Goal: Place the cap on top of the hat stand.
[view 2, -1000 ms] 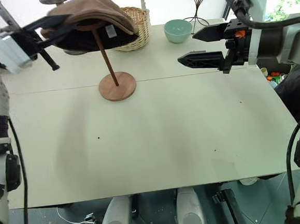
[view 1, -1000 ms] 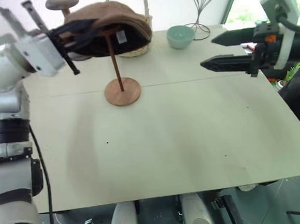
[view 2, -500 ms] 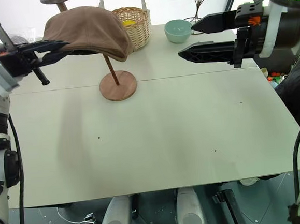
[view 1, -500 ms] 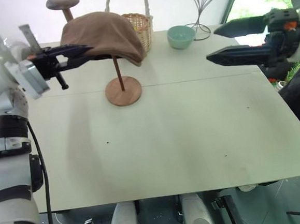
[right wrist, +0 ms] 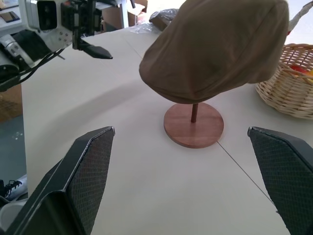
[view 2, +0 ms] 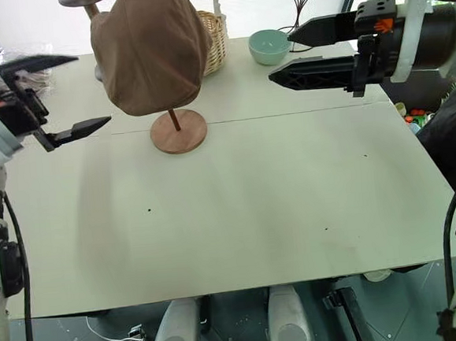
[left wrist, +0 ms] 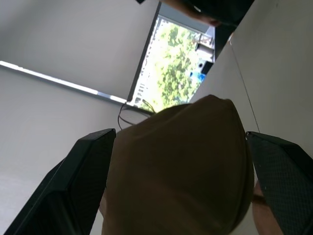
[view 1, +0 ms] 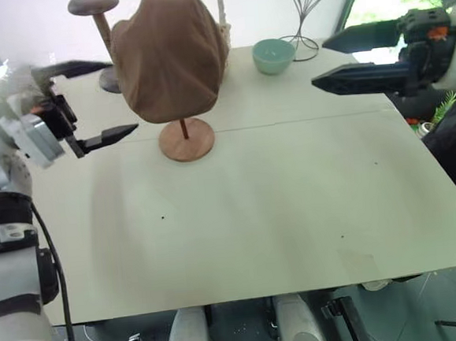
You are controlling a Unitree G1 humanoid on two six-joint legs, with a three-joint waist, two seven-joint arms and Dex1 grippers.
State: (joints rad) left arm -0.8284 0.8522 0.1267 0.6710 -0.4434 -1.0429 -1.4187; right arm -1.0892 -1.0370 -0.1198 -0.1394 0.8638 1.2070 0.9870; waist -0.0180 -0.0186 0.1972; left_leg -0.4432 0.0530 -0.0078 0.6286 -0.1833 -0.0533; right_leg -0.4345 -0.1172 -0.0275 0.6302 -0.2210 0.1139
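Toward the upper left of the frame, the cap (view 1: 170, 55) hung draped and tilted on the hat stand (view 1: 186, 139), the left tool (view 1: 96, 103) spread beside it, the right tool (view 1: 357, 56) spread too, so placement looked done and retreating seemed next.

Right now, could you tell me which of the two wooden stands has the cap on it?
The nearer stand with the thin rod and flat round base carries the cap. The darker stand behind it, with the domed top, is bare.

Brown cap (view 1: 170, 55) hangs tilted on the reddish hat stand (view 1: 186, 139).
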